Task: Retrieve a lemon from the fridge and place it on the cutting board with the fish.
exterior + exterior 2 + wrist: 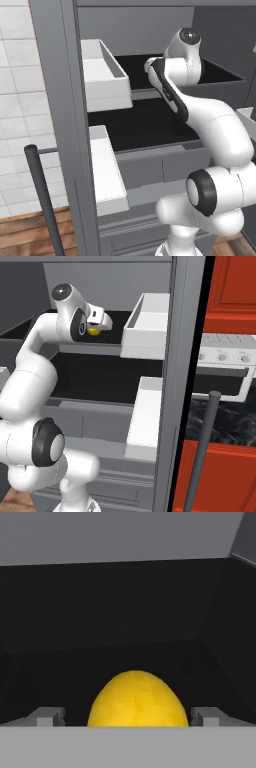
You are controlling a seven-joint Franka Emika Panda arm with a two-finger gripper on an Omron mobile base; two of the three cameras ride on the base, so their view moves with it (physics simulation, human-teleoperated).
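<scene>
The lemon (137, 699) is bright yellow and lies on the black upper shelf (112, 323) of the open fridge (185, 356). In the hand view it sits low and centred, between the two light grey fingertips (50, 717), with a gap on each side. My gripper (127, 718) is open around it, not closed on it. From the right base view the lemon (94, 331) peeks out just under the hand (97, 321), which reaches deep into the shelf. The cutting board and the fish are out of view.
White door bins (102, 75) (150, 321) hang on both open doors beside the arm, with more bins below them. Long dark bar handles (42, 200) (202, 456) stand near the base. A lower black shelf (140, 125) lies under the arm. Red cabinets (230, 286) and a white oven (225, 373) are right.
</scene>
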